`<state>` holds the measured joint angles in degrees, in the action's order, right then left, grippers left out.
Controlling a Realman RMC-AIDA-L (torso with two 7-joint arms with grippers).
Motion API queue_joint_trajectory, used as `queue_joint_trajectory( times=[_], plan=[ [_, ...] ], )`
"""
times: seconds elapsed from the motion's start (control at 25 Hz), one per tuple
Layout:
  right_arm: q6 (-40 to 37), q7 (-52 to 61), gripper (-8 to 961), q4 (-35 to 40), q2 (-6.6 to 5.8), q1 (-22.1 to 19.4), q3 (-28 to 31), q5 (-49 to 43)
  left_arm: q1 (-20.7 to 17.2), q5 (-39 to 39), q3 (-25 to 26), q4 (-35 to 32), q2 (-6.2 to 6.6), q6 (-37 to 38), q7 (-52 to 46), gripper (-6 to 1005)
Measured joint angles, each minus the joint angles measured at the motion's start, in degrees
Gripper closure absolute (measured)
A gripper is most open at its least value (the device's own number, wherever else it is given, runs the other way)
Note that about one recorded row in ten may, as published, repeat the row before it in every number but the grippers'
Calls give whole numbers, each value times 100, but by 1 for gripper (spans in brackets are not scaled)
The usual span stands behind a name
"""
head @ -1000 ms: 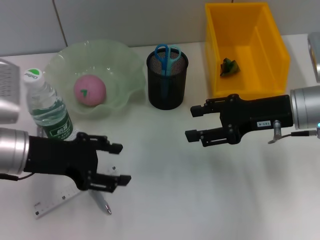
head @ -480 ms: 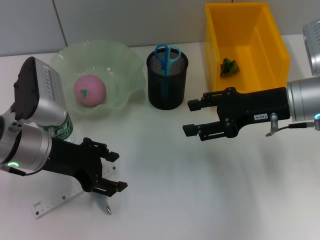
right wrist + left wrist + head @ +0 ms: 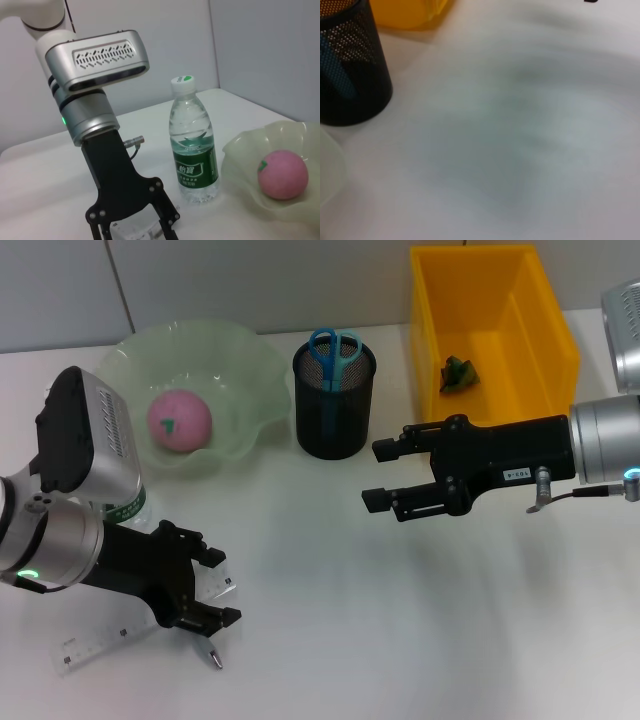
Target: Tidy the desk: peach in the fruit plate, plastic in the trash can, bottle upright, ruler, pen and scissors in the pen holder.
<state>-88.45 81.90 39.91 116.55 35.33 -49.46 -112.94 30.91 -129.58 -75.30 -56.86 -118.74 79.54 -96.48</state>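
My left gripper (image 3: 222, 588) is open, pointing down at the table over one end of the clear ruler (image 3: 95, 645). The pen (image 3: 212, 655) lies just in front of it. It also shows in the right wrist view (image 3: 134, 226). The water bottle (image 3: 193, 150) stands upright behind my left arm, mostly hidden in the head view (image 3: 127, 508). The pink peach (image 3: 180, 420) lies in the green fruit plate (image 3: 250, 365). Blue scissors (image 3: 335, 345) stand in the black mesh pen holder (image 3: 333, 420). Green plastic (image 3: 458, 372) lies in the yellow bin (image 3: 548, 335). My right gripper (image 3: 376, 476) is open and empty, right of the pen holder.
The pen holder (image 3: 347, 75) and a corner of the yellow bin (image 3: 405, 12) show in the left wrist view. The peach (image 3: 282, 175) and plate (image 3: 245, 155) show in the right wrist view. White table lies between the arms.
My left arm has tipped its wrist up and brought the open gripper down and slightly nearer over the ruler. My right gripper has moved a little to the left.
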Motion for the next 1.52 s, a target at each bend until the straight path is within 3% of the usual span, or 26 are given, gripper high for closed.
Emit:
queue_joint_trajectory(
  times=[1.08,1.52],
  plan=[
    [135,-223,251,-1,9,-3,24,30,-60,-146,-339,16,0,-673,51,282],
    [135,-211,256,-1,8,-3,26,52,-69,-111,-329,-77,5,-606,51,544]
  ],
)
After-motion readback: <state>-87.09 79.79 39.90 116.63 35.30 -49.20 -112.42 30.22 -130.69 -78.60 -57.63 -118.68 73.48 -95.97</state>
